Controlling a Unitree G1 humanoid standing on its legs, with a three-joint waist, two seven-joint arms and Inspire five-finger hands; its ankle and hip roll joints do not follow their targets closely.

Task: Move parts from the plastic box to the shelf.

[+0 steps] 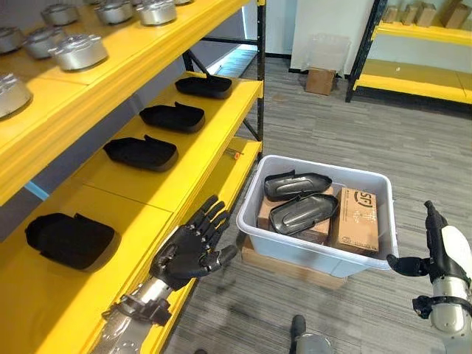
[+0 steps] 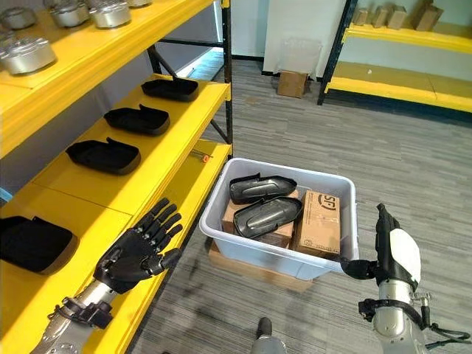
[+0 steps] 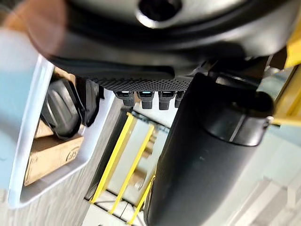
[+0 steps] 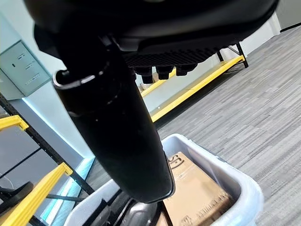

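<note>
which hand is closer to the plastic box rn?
Right, though it's close. The right hand sits just off the plastic box's near right corner, thumb toward the rim. The left hand, open, hovers at the yellow shelf edge, left of the box.

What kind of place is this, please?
Probably a warehouse or factory storeroom. Yellow shelves hold rows of black parts and metal parts, and a plastic box with more black parts stands on a cardboard box on the grey floor.

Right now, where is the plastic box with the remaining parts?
In the left eye view the plastic box sits on a cardboard box right of the yellow shelf, between both hands, holding two dark parts on cardboard boxes.
</note>
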